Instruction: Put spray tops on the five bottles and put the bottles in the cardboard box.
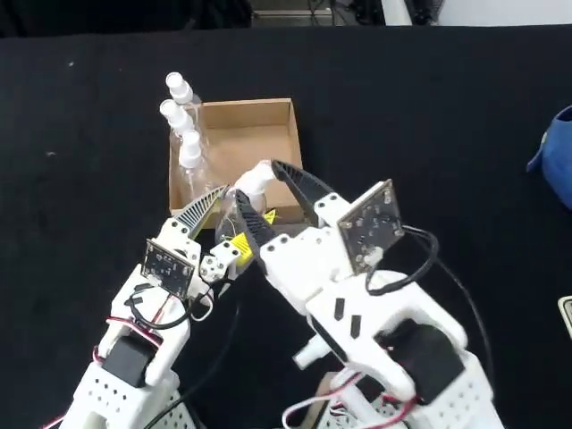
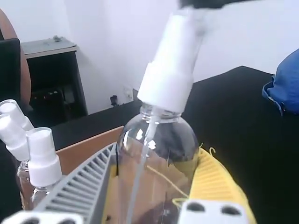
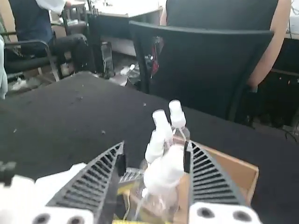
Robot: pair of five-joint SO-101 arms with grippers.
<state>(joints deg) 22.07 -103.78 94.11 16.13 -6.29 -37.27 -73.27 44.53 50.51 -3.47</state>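
I am working around some blind spots here. In the left wrist view the base of the bottle (image 2: 154, 154) is hidden behind the left gripper (image 2: 154, 191), and the head of the spray top (image 2: 170, 70) is blurring into a dark finger at the picture's edge. I cannot tell whether the top is seated on the neck.

The left gripper is pinching the bottle's clear body between its grey ribbed finger and its yellow one. It is holding the bottle at the near edge of the cardboard box (image 1: 259, 105), around that edge's middle. The bottle's long axis is running roughly upright, neck uppermost. The spray top is leaning off that axis, with its dip tube trailing down inside the bottle.

The right gripper (image 3: 154, 163) is standing spread around the spray top. One finger is lying close against the top, and the other is leaving a clear gap.

The high view is giving me the box layout, with three capped bottles (image 1: 183, 125) lining its left wall. From the wrist views I am seeing them upright, nozzles tilted, but their lower halves are cut off by the box or the fingers.

A blue object (image 1: 556, 156) is poking in at the worktop's right edge, mostly cropped.
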